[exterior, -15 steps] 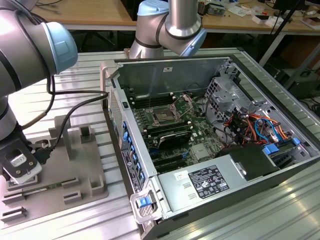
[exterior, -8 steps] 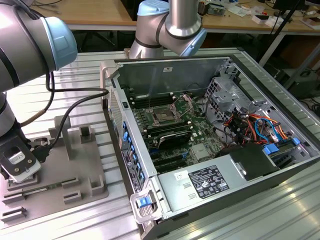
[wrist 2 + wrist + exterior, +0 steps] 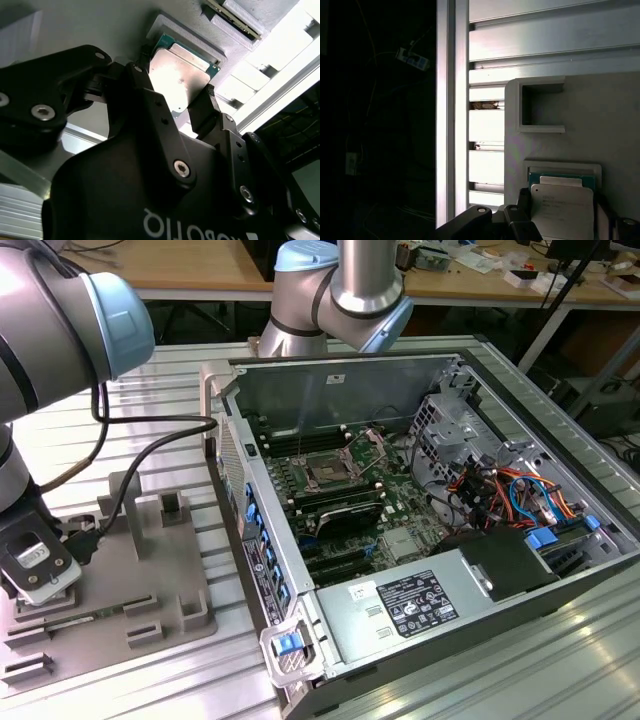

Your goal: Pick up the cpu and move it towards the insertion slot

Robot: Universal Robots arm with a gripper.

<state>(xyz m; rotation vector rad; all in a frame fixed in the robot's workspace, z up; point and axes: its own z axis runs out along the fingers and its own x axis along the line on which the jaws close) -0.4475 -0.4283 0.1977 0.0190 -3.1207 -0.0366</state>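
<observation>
Gripper (image 3: pixel 173 80) poised directly over cpu (image 3: pixel 186 69), seated in a grey tray (image 3: pixel 170 570) recess at the exterior view's left. Gripped, not merely straddled. Insertion slot (image 3: pixel 327 472) well apart, inside computer case (image 3: pixel 400 375).

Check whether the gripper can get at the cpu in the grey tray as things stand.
Yes: the gripper hangs right over the cpu in the grey tray, fingers gripping it from either side, nothing covering the chip.
</observation>
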